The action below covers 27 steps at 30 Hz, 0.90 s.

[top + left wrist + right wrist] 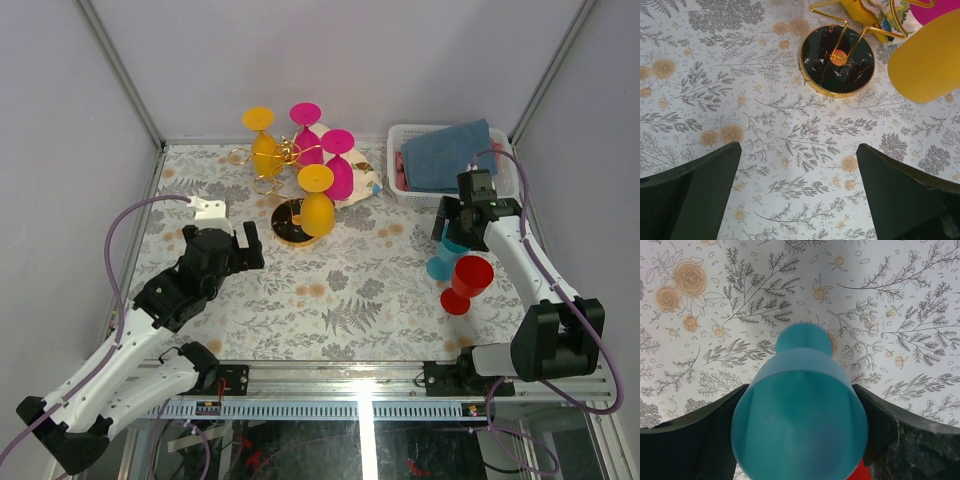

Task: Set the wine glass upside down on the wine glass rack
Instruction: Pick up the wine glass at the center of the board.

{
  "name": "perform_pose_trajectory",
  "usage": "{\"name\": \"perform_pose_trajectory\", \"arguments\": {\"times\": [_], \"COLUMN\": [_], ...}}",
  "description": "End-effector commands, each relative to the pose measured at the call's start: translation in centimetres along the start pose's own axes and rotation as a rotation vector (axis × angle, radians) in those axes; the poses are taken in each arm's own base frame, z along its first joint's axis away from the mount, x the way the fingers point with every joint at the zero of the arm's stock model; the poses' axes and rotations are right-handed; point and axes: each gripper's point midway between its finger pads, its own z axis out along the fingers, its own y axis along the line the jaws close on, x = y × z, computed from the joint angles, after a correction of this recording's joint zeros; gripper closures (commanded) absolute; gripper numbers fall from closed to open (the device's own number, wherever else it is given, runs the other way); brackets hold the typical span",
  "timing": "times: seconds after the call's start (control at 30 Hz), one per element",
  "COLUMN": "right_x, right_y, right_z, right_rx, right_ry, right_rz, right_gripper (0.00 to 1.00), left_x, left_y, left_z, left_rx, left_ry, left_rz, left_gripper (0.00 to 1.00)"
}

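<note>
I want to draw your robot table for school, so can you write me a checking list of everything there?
Surface: flowery tablecloth, flat, no spills seen.
Job's things: gold wine glass rack at the back, with two yellow glasses and two pink glasses hanging upside down; teal glass and red glass on the right, not on the rack.
Clutter: white basket holding a blue cloth.
Tools: left tool open and empty; right tool has a finger on each side of the teal glass, grip unclear.
Cables: purple cable along each arm, clear of the glasses.
Surroundings: pale walls, metal frame posts.
</note>
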Motion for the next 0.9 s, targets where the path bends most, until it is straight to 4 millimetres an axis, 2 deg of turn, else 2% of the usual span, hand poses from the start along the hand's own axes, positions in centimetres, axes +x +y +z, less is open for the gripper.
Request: {"name": "perform_pose_trajectory", "arguments": {"times": [0.0, 0.23, 0.47, 0.73, 0.87], "right_x": [-2.2, -3.0, -1.3, 0.3, 0.7], "right_y": [1.5, 5.8, 11.1, 13.2, 13.5], "right_z": [-2.1, -3.9, -4.7, -7.1, -8.8], "right_rx": [-0.090, -0.223, -0.319, -0.463, -0.536], "right_ry": [-0.067, -0.120, -0.107, -0.136, -0.156], "right_rz": [-0.011, -0.070, -0.180, -0.277, -0.305], "right_gripper": [0.21, 0.26, 0.27, 0.28, 0.28], "left_x": [-1.4, -1.9, -1.9, -1.8, -1.9], "left_y": [0.1, -0.1, -0.6, -1.5, -2.9], "left_z": [-0.5, -1.3, -1.7, -0.7, -0.5], "left_rx": [-0.001, 0.031, 0.082, 0.080, 0.136], "left_ry": [-0.060, -0.091, -0.119, -0.091, -0.085], "left_rz": [-0.032, -0.086, -0.119, -0.152, -0.180], "left_gripper": [0.00, 0.00, 0.00, 0.00, 0.00]}}
